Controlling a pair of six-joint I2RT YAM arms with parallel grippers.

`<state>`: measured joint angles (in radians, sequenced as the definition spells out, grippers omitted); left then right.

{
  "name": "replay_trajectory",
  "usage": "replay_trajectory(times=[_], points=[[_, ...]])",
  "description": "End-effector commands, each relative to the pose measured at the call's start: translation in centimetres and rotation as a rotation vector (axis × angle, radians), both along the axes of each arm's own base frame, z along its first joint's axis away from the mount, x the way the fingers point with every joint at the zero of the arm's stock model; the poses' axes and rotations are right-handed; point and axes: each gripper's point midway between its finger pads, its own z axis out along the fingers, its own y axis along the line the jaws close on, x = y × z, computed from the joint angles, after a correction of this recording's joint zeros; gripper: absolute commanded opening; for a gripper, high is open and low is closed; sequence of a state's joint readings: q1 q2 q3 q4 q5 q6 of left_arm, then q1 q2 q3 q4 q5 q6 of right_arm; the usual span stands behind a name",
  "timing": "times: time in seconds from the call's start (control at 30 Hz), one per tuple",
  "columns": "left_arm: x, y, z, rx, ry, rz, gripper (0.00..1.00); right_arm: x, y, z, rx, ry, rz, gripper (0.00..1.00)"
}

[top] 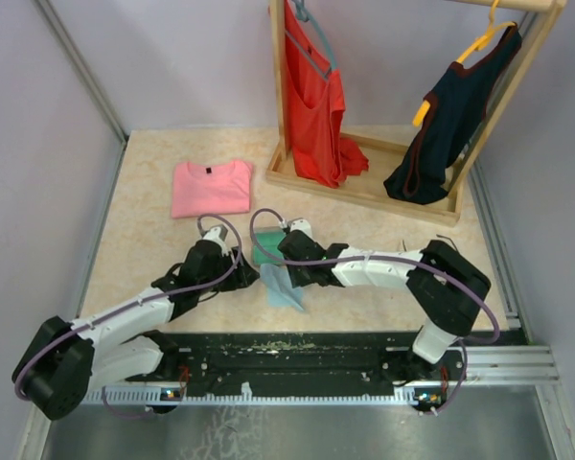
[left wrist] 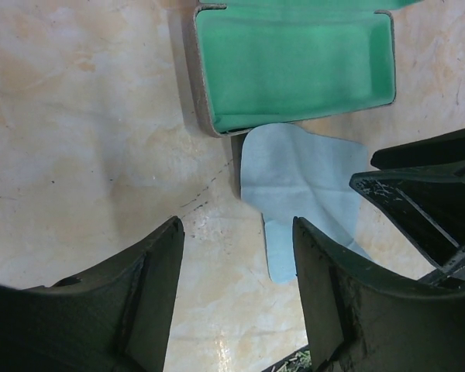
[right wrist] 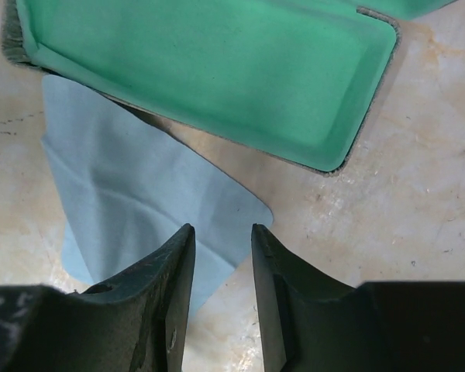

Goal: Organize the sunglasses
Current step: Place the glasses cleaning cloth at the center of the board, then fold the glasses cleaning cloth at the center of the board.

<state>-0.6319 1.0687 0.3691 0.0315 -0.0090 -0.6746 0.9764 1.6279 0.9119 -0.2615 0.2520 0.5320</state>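
The sunglasses show in none of the views. The grey case (top: 265, 252) lies open, its green lining empty (left wrist: 294, 62) (right wrist: 201, 70). The light blue cloth (top: 287, 287) (left wrist: 298, 178) (right wrist: 124, 186) lies flat against the case's near side. My left gripper (left wrist: 236, 225) hovers open over bare table just left of the cloth, with nothing between its fingers. My right gripper (right wrist: 222, 229) hangs over the cloth's corner, its jaws a narrow gap apart and empty. In the top view both grippers (top: 241, 273) (top: 287, 257) meet at the case.
A folded pink shirt (top: 211, 187) lies at the back left. A wooden clothes rack (top: 364, 187) with a red top (top: 314, 105) and a dark top (top: 450, 125) stands at the back right. The right arm's finger (left wrist: 426, 209) reaches into the left wrist view.
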Motion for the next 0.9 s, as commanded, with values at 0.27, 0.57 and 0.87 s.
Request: replay_trajectory(times=[0.27,0.57,0.87], points=[[-0.2,0.6,0.3,-0.021,-0.044,0.011,0.64,1.2,-0.6,-1.2,-0.129,-0.006,-0.004,0.34],[-0.2,0.2,-0.1,-0.022,-0.024,-0.004,0.64,0.8,-1.2,-2.1,-0.216,0.012,0.005,0.32],[-0.7,-0.5,-0.4,-0.055,-0.019,-0.039,0.64,0.4,-1.1,-2.8,-0.199,0.026,0.001,0.06]])
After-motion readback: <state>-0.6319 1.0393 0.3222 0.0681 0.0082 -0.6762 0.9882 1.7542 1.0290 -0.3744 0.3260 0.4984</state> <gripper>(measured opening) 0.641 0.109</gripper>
